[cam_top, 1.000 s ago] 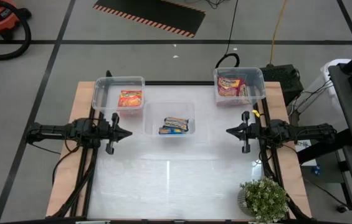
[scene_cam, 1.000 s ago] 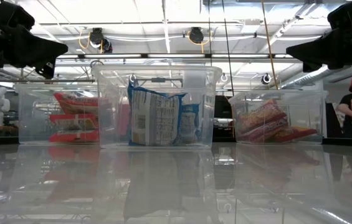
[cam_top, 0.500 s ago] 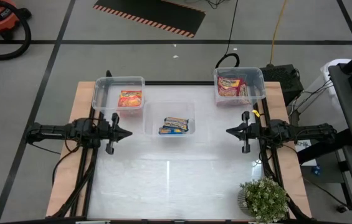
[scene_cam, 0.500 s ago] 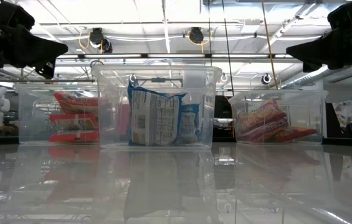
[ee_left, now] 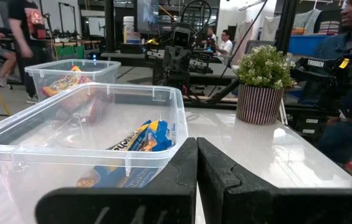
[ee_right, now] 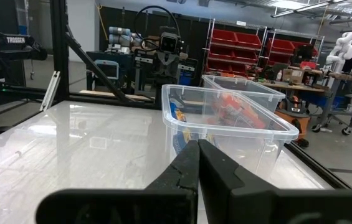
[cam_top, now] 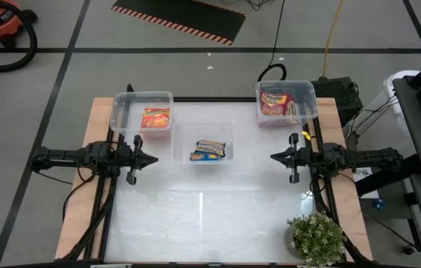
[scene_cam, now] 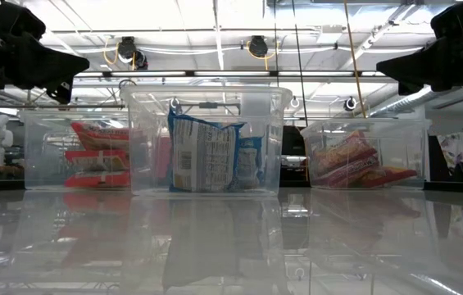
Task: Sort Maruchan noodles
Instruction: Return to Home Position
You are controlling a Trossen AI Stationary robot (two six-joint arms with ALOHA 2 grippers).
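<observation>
Maruchan noodles lie in three clear bins at the table's far side. Orange-red packets (cam_top: 155, 117) fill the far-left bin (cam_top: 124, 100), blue-yellow packets (cam_top: 211, 150) (ee_left: 139, 143) sit in the middle bin (cam_top: 229, 126), and red-pink packets (cam_top: 275, 102) (scene_cam: 350, 160) are in the far-right bin (cam_top: 307, 88). My left gripper (cam_top: 154, 158) hovers shut at the table's left side, pointing level toward the middle (ee_left: 197, 146). My right gripper (cam_top: 273, 157) hovers shut at the right side, facing it (ee_right: 198, 144). Both are above the table, holding nothing.
A potted plant (cam_top: 315, 240) stands at the table's near right corner. The glossy white table (cam_top: 210, 216) lies bare between the grippers and the near edge. People and shop equipment show in the room beyond the table.
Both arms have kept still. A person beyond the table's right end has moved out of the low view.
</observation>
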